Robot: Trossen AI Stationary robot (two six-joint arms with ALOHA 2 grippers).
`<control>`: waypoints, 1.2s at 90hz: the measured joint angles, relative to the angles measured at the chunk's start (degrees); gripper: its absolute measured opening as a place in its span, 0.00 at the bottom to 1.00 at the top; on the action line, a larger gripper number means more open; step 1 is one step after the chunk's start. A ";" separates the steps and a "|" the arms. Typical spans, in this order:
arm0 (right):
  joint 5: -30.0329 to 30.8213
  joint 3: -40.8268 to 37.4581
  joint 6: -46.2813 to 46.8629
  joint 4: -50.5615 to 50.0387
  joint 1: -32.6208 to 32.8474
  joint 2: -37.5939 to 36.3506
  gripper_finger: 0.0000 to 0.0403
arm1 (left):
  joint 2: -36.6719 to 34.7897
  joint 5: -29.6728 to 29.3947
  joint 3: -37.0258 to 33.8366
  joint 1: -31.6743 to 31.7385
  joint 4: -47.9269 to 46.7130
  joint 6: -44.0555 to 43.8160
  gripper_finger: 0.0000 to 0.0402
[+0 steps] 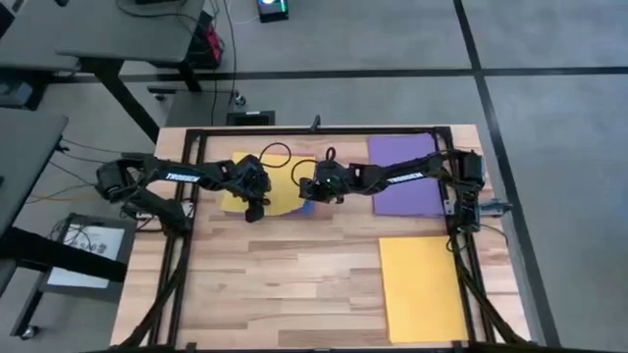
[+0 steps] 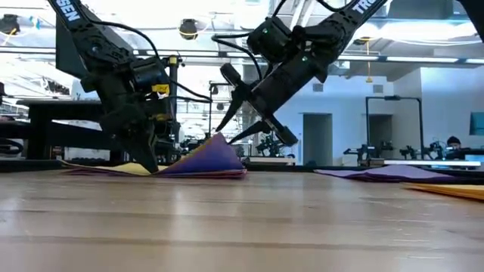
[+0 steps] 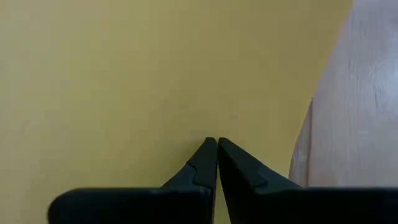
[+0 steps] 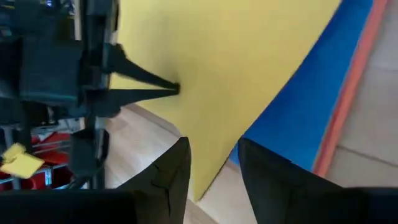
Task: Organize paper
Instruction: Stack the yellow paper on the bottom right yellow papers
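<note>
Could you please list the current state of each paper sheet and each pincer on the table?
Left pincer: shut, tips pressing on the yellow sheet.
Right pincer: open, straddling the yellow sheet's lifted corner.
Yellow sheet: top of the stack, one corner raised.
Blue sheet: beneath the yellow one, partly exposed.
Purple sheet: flat, apart.
Orange-yellow sheet: flat, alone near the front edge.

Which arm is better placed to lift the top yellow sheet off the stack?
The right. Its tool is open with the yellow sheet's raised corner between its fingers. The left tool is shut, its tips pressed down on that sheet, pinning the stack.
</note>
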 joint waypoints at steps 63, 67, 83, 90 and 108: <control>0.89 -0.04 2.66 4.72 0.09 6.43 0.32 | -0.01 -0.04 0.00 0.00 0.04 -0.14 0.00; 0.92 0.18 2.72 6.36 -0.42 7.27 0.32 | 0.00 -0.06 0.00 -0.02 0.00 -0.15 0.00; 2.30 0.23 3.43 7.09 -1.70 7.80 0.32 | -0.02 -0.04 0.00 -0.01 0.05 -0.17 0.00; 2.63 0.24 1.81 9.56 -1.75 7.78 0.32 | -0.02 -0.04 0.02 -0.02 0.10 -0.24 0.00; 1.88 0.53 2.17 12.90 -1.98 9.61 0.24 | -0.02 -0.04 0.13 -0.02 1.19 -0.30 0.00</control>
